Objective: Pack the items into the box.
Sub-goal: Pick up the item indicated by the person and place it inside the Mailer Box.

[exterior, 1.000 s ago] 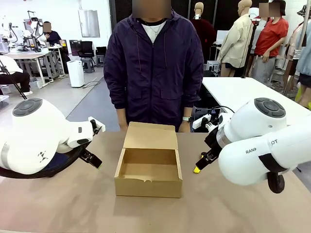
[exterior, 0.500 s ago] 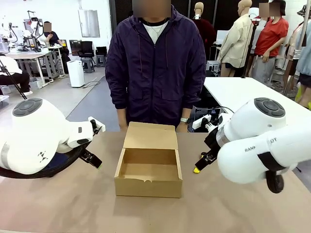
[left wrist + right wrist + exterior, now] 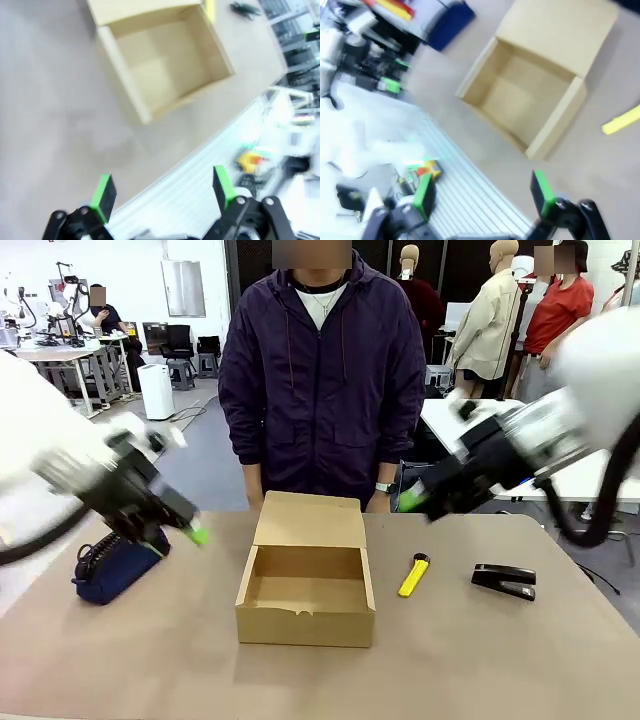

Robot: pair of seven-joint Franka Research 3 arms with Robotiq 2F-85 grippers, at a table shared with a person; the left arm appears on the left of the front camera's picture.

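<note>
Both arms have swung up and outward since a second ago, uncovering all three items. Nothing is packed yet: the small brown cardboard box [image 3: 305, 620] sits mid-table, flap back, empty. Left of it lies the dark navy soft pouch [image 3: 108, 566]. Right of it lies the slim yellow utility knife [image 3: 413, 576], long axis near-to-far, dark tip seemingly at the far end. Farther right is the black desk stapler [image 3: 505, 580], lengthwise left-right. The left gripper [image 3: 164, 190] and right gripper [image 3: 481, 194] hover with jaws wide apart, holding nothing.
</note>
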